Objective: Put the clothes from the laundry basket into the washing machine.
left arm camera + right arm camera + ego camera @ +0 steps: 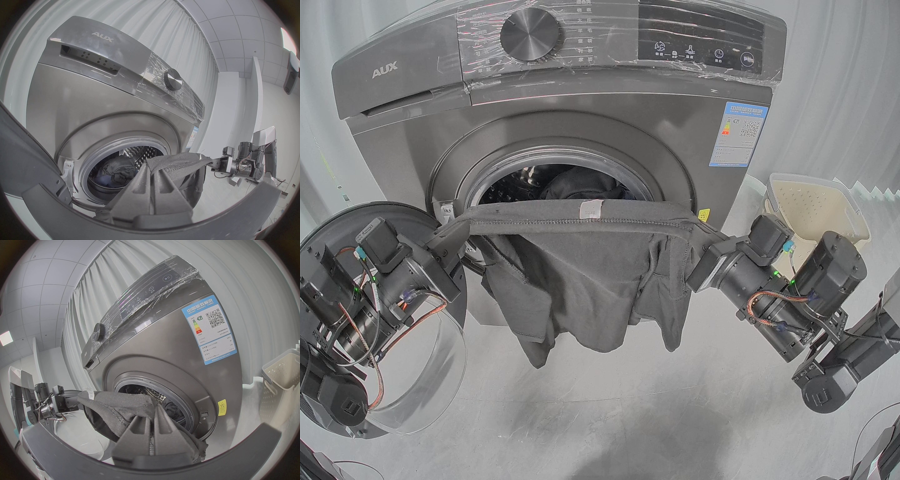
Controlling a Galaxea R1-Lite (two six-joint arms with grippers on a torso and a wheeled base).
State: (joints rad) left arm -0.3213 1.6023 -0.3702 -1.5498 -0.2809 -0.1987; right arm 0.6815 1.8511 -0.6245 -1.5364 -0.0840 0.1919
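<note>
A dark grey garment (587, 275) hangs stretched in front of the washing machine's (550, 125) open drum. My left gripper (452, 236) is shut on its left end and my right gripper (703, 239) is shut on its right end, holding the top hem taut across the middle of the drum opening. The cloth droops toward the floor between them. Other dark clothes (117, 168) lie inside the drum. In the wrist views the garment (178, 162) (122, 410) is pinched between each gripper's closed fingers. The cream laundry basket (815, 209) stands to the right of the machine.
The round glass door (394, 325) is swung open on the machine's left, just beneath my left arm. Grey floor lies below the hanging garment. White curtains hang behind the machine.
</note>
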